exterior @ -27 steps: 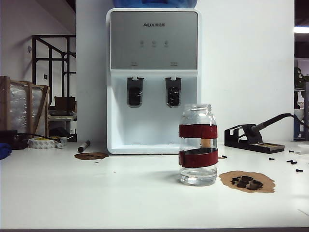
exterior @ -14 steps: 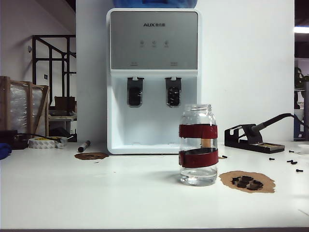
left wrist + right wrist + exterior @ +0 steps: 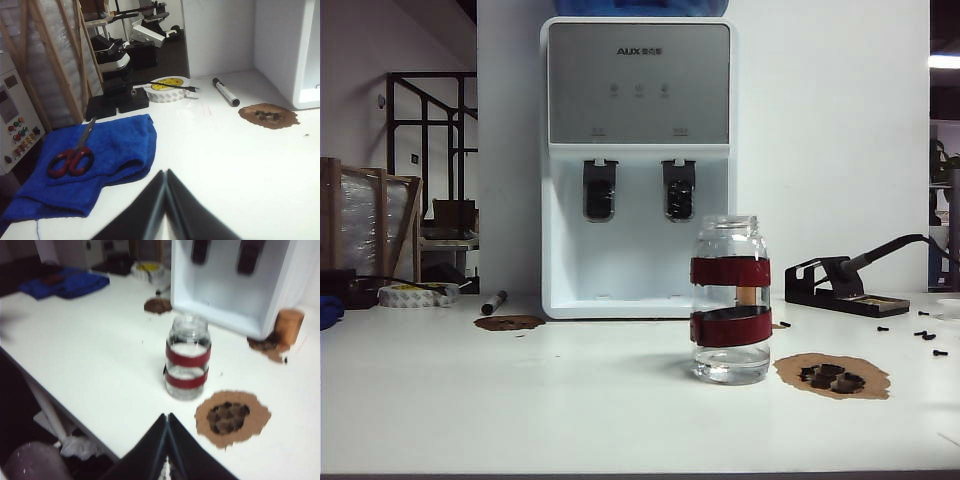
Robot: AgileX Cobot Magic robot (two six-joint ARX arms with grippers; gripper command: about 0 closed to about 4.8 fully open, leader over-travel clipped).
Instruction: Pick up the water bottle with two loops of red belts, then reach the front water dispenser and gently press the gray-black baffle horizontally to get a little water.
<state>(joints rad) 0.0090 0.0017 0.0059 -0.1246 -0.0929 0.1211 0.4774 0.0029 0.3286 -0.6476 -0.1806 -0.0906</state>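
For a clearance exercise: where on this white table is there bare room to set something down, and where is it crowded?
Bare: the white table in front of and left of the red-banded glass water bottle. Crowded: the brown mat with black parts right of the bottle, and the blue cloth with red scissors by the tape roll. Left gripper and right gripper are shut.

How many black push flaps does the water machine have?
2. Both sit side by side under the silver panel of the water dispenser: the left paddle, and the gray-black baffle on the right, just behind and above the water bottle.

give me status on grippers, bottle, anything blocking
Left gripper shut, empty, over the table's left. Right gripper shut, short of water bottle. Bottle upright, path clear.
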